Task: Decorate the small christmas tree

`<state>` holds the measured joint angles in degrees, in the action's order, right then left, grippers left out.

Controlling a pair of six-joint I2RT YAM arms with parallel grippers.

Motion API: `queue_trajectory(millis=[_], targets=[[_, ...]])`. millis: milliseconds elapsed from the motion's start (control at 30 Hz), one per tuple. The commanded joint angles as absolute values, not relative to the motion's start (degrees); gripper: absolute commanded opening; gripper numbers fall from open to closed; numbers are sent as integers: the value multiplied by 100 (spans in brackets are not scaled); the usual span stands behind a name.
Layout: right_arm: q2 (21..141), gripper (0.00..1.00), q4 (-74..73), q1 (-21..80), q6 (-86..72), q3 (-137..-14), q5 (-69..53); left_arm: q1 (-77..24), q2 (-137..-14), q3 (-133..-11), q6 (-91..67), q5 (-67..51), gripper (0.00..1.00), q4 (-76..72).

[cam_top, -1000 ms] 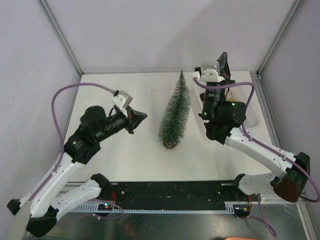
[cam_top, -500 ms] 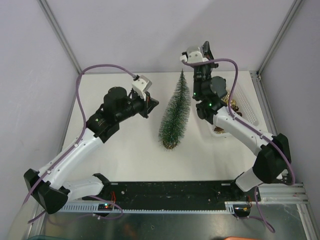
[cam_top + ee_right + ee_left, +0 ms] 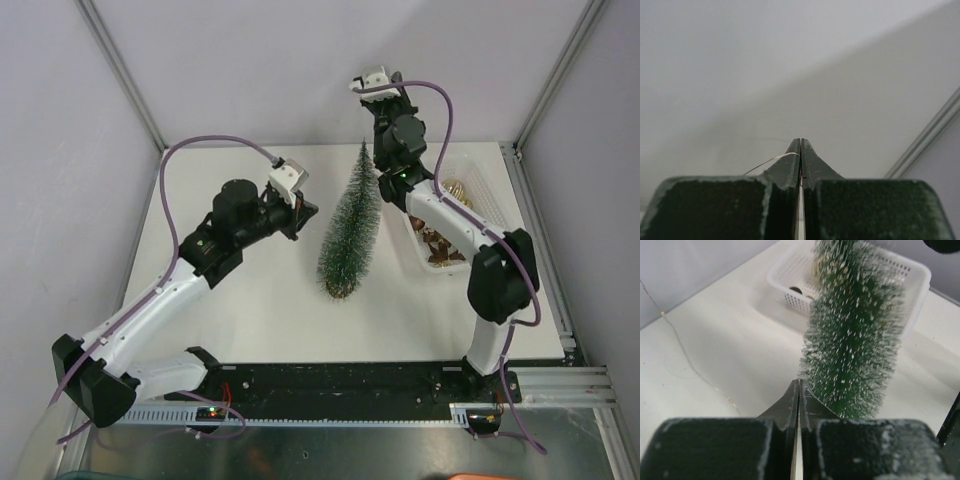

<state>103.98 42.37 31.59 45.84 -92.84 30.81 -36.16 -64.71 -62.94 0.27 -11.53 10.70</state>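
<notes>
Tree (image 3: 350,225): slim green frosted cone, upright on brown round base, mid table (image 3: 250,320), between the two arms. Tip toward back wall in top view.

L gripper (image 3: 799,390): clenched, fingers pressed flat together. Well above table, just beside tree's left flank; wrist view has the bristles just ahead and to the right of the tips. Contact w/ tree: cannot tell.

Strand (image 3: 687,357): thin, hanging in the air left of L gripper, w/ one tiny light bead along it. Runs toward the L fingers, then fades from sight; whether L gripper pinches it: cannot tell.

R gripper (image 3: 800,145): clenched on wire (image 3: 770,160), a fine pale filament that leaves the fingertips on the left side and curves down. Arm raised high, above and behind tree tip; wrist cam faces bare wall only.

Basket (image 3: 493,205): white plastic, perforated walls, on table right of tree, near but apart. Partly under R arm in top view.

Baubles (image 3: 440,245): brown and gold, inside basket. Count not readable.
</notes>
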Motion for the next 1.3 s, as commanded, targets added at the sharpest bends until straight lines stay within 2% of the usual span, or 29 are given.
queue_trajectory(millis=[0,267,700,1000,1267], targets=[[10878,0,3800,3031,4228,-9646,3337,-3576,-6257,-5995,250,-1105,3,847],[10944,0,3185,2704,3496,-9332,4213,-3572,-5961,-5300,224,-1030,3,752],[9437,0,1488,2007,1881,-8030,4229,-3564,-5641,-4448,132,-1138,5,314],[9289,0,-50,1489,1173,-7776,5822,-3552,-5349,-4617,85,-1098,7,165],[8243,0,-1488,1326,-223,-6815,6684,-3260,-4882,-4994,-325,-1233,10,354]])
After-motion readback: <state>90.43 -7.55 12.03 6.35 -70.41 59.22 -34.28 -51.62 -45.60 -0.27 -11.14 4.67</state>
